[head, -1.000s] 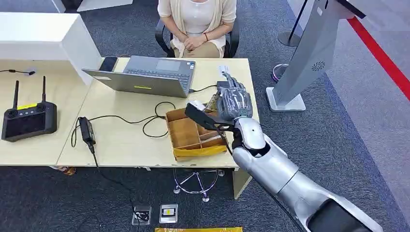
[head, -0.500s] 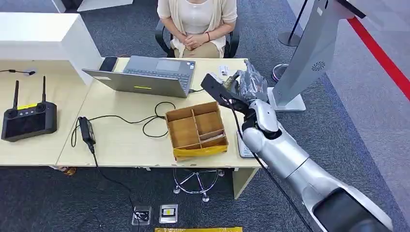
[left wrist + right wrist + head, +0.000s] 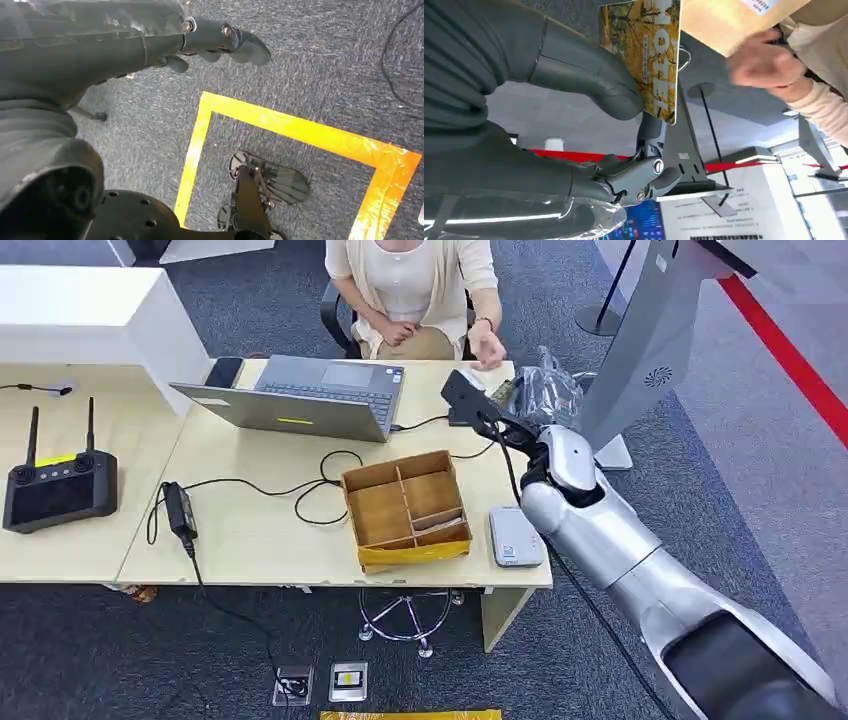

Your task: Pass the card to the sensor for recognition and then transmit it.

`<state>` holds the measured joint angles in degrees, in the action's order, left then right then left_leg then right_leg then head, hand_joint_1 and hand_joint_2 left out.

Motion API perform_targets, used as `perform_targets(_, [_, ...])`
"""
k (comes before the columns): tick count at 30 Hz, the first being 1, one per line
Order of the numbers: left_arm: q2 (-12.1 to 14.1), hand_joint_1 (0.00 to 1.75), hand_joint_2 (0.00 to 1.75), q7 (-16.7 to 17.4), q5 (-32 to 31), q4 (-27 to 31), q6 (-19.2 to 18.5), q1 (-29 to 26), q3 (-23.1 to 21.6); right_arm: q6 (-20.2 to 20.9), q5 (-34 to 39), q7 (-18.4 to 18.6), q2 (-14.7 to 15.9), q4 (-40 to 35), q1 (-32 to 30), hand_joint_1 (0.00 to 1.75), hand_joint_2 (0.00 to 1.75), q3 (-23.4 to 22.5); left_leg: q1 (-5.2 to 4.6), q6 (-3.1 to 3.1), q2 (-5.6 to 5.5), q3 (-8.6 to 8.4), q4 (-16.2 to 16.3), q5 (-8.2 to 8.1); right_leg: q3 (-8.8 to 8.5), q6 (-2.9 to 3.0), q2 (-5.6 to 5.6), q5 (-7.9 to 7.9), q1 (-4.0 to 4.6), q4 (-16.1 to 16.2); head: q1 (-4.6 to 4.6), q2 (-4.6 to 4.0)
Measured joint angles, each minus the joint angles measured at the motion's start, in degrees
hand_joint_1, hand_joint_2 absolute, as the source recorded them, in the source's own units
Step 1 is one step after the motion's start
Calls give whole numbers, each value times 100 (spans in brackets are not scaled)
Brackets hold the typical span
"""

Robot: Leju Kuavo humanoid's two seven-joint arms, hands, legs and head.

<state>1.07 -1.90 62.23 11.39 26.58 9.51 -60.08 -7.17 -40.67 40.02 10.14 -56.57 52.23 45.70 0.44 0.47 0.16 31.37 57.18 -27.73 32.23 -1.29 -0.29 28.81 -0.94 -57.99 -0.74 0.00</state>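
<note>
One silver arm, the robot's right, reaches up from the lower right of the head view across the far right corner of the tabletop (image 3: 250, 530). Nearest on that tabletop, a grey sensor (image 3: 516, 537) lies flat by the front edge, just beside a partitioned cardboard box (image 3: 405, 508). Farther on, the right hand (image 3: 545, 395) is raised above the far corner, well apart from the sensor. It pinches the card (image 3: 646, 52) between its thick thumb and a darker finger; the card, printed yellow with trees, stands out beyond the fingertips. Just past the card, a person's hand (image 3: 489, 348) is stretched toward it, near but not touching. The person sits in a chair behind the tabletop, beside an open laptop (image 3: 300, 395). The left hand (image 3: 210, 42) hangs over grey carpet with yellow tape (image 3: 300, 132), its fingers stretched out and holding nothing.
</note>
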Motion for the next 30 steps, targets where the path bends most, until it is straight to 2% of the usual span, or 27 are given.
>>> perform_targets(23, [-28, 0, 0, -2, 28, 0, 28, -4, 0, -7, -24, 0, -13, 160, 55, 175, 175, 4, 0, 0, -1, 2, 0, 0, -1, 0, -1, 0, 0, 0, 0, 0])
perform_targets(24, [-28, 0, 0, -2, 33, 0, 39, -11, 0, -4, -11, 0, -13, 160, 55, 141, 175, 4, 0, 0, -1, 2, 0, 0, -2, 0, -1, 0, 0, 0, 0, 0])
perform_targets(25, [-28, 0, 0, -2, 35, 0, 46, -17, 0, -4, -11, 0, -13, 160, 55, 0, 0, 4, 0, 0, -1, 2, 0, 0, -1, 0, -1, 0, 0, 0, 0, 0])
perform_targets(30, [-31, 0, 0, -15, 72, 0, 70, -57, 0, -127, 22, -74, -15, 160, 39, 0, 0, 4, 0, 0, -1, 2, 0, 0, -1, 0, -1, 0, 0, 0, 0, 0])
